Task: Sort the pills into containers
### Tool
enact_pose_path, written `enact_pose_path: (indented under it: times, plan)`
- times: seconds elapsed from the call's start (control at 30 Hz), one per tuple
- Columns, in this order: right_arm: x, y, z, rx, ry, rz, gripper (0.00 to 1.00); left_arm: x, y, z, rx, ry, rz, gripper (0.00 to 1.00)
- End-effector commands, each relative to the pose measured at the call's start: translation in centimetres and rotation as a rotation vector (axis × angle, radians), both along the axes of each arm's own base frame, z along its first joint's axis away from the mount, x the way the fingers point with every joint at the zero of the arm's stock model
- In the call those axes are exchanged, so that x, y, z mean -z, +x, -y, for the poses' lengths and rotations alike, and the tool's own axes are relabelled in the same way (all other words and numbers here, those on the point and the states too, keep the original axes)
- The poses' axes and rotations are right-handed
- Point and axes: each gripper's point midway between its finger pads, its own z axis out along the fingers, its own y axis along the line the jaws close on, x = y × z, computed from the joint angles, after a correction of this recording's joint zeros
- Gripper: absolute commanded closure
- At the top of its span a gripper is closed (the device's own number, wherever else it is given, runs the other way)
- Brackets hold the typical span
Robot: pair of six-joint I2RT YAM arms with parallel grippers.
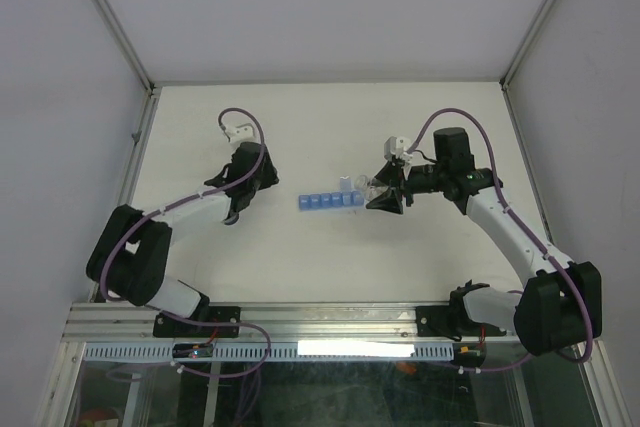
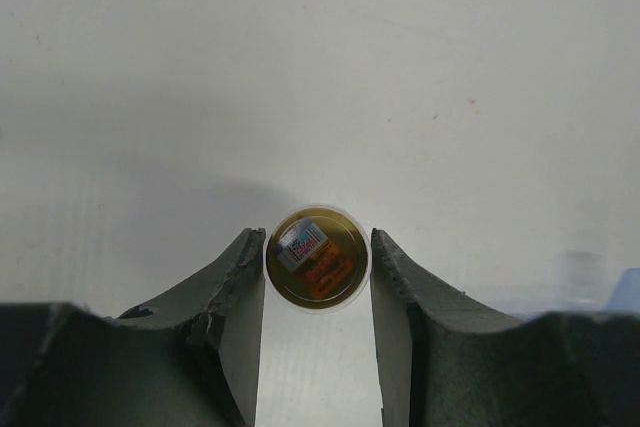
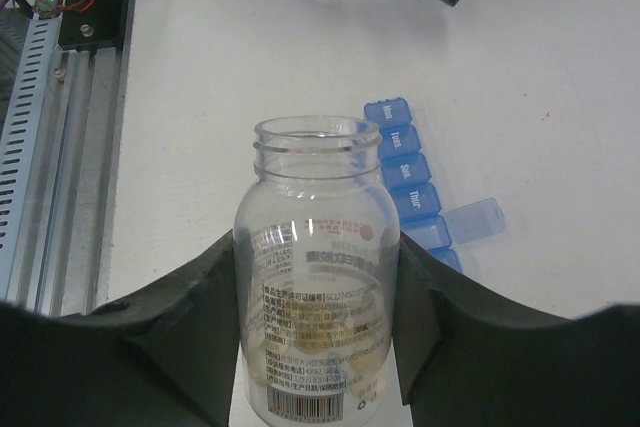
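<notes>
Clear bottle [image 3: 320, 277] is sitting right up against the wrist camera, and my right gripper [image 3: 318, 247] is clamping it by the body, one finger pressing each side. Its mouth is standing uncapped and pointing toward the table's [image 1: 320, 127] left edge. Pills [image 3: 275, 367] are bunching as tan lumps at the bottle's base end, back between my fingers, behind the printed label. Containers [image 3: 405, 172] are lying as a blue strip mid-table, running alongside the bottle on its far-edge side, the strip's right end hiding behind my finger. One lid [image 3: 475, 219] near that end is standing flipped open toward the far edge. The day-marked lids further left are lying closed. Whether the bottle is touching the strip, I cannot tell. Left of centre, well apart from the strip, my left gripper [image 2: 318, 242] is pointing down at the table. It is pinching a small round gold-faced disc [image 2: 317, 259] with a label sticker, both fingertips pressing its rim.
</notes>
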Motion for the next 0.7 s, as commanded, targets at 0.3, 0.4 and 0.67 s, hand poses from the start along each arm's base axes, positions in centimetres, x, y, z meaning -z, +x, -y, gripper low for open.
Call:
enact_pose_path:
  times: [0.3, 0.4, 0.67]
  plan:
    - [-1.1, 0.8, 0.5, 0.022, 0.024, 0.038, 1.0, 4.9, 2.4, -2.0, -0.06, 0.192, -0.137, 0.36]
    - [-1.2, 0.8, 0.6, 0.026, 0.028, 0.036, 1.0, 3.1, 2.4, -1.2, -0.035, 0.147, -0.112, 0.18]
    - [-3.4, 0.9, 1.4, 0.042, 0.106, -0.002, 1.0, -7.3, -1.6, 6.0, 0.401, -0.212, 0.24, 0.09]
